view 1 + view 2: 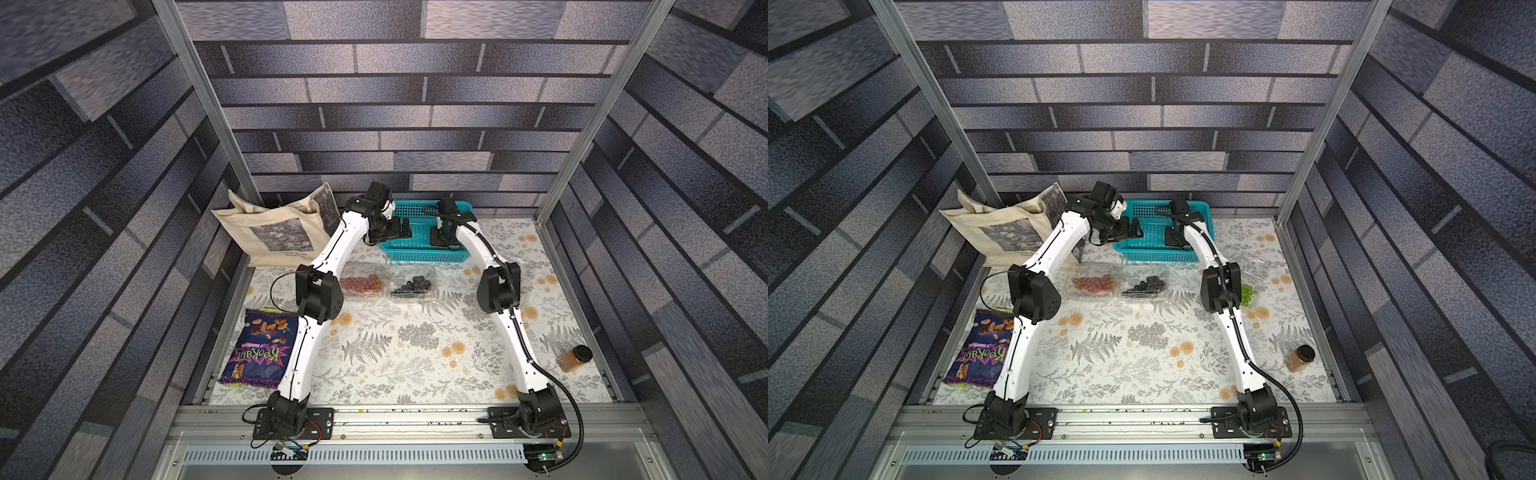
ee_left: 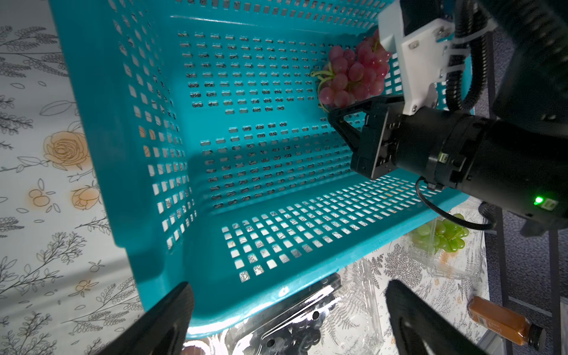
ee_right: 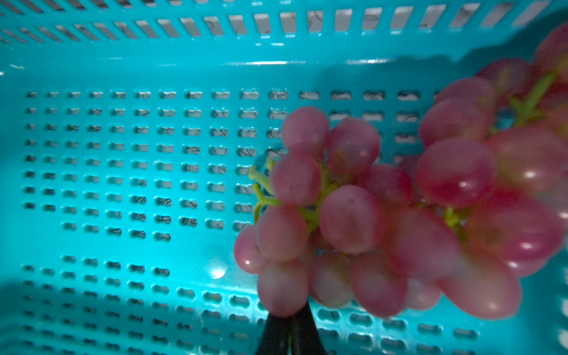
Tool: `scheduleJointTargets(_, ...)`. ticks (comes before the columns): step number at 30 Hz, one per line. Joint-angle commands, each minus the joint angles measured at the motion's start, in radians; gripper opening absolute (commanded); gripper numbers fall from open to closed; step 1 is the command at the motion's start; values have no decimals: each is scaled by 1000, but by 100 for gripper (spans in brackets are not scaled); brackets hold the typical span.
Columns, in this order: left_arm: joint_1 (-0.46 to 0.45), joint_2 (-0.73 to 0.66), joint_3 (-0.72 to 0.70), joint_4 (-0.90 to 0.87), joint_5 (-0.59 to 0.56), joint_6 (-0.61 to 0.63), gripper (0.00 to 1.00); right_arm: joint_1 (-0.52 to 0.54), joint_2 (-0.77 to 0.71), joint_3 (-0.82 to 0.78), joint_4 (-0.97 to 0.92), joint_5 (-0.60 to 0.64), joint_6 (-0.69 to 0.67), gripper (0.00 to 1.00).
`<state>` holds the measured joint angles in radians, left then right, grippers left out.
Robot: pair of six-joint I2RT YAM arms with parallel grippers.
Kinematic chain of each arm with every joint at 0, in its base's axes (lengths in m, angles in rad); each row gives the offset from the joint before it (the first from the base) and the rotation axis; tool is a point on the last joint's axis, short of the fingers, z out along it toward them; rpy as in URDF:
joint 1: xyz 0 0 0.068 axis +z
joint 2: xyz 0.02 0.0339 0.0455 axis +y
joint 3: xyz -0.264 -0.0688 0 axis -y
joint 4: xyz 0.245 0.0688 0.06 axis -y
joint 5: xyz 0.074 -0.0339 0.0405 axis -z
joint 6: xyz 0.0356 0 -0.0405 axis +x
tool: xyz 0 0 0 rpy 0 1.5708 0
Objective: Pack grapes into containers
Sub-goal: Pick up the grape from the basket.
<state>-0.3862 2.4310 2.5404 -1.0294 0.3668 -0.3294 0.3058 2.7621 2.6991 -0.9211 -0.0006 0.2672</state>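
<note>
The right jaws are pinched fully shut at the edge of the red-pink bunch of round glossy grapes (image 3: pixel 353 215), apparently on a stem, low inside the teal perforated plastic basket (image 2: pixel 123 123). The left jaws gape wide and empty over the basket's rim. The lift should go slowly and straight up, clearing the basket wall before swinging toward the clear plastic clamshell container (image 1: pixel 353 269) of red grapes on the floral desk (image 1: pixel 415 353). A stem pinch may slip or shed berries.
</note>
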Motion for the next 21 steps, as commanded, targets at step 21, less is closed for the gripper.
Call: scheduleJointTargets(21,5,-12,16,-24,4,16,100,-42,-227,2,36,-159,106,0)
